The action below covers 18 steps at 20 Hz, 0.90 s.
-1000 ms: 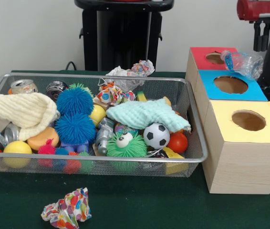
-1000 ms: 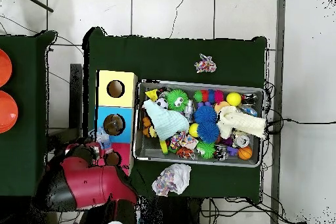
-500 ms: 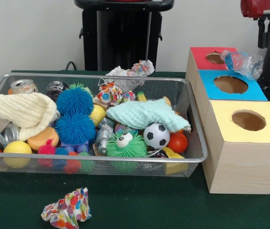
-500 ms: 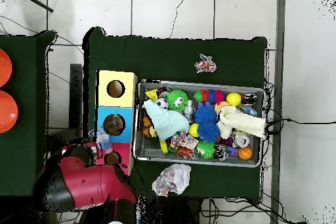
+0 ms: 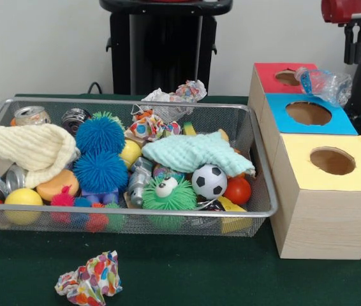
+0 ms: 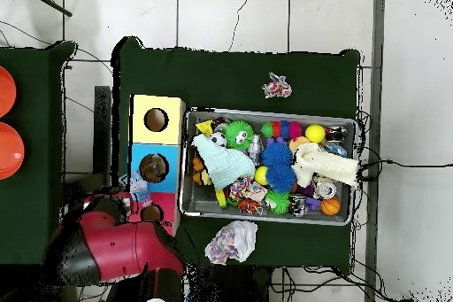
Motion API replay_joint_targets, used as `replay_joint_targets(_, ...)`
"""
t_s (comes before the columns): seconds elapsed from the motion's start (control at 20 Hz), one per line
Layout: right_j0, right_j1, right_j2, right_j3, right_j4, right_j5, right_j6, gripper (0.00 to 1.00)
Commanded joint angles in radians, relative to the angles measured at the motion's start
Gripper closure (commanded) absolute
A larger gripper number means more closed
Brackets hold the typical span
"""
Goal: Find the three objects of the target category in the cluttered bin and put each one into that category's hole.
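Front view: the plastic bottle (image 5: 324, 83) is seen lying across the red box (image 5: 275, 75) rim, long axis 10-to-4, at 7 o'clock below the gripper (image 5: 353, 43); its opening cannot be judged.

A crushed plastic bottle (image 5: 324, 83) is seen lying on the red box (image 5: 276, 78), beside the toy-filled wire bin (image 5: 257, 159), gripper (image 5: 357, 46) raised above.
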Motion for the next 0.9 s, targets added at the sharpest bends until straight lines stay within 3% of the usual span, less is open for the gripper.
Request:
replay_joint_targets(0.05,-0.014,0.003,0.058,0.032,-0.032,0.089,0.099,1.00)
replay_joint_targets(0.55,0.035,-0.006,0.037,0.064,-0.039,0.050,0.126,1.00)
replay_joint_targets(0.6,0.018,0.011,0.037,0.036,-0.037,0.059,0.115,1.00)
replay_joint_targets(0.9,0.033,-0.017,0.038,0.117,-0.048,-0.010,0.140,1.00)
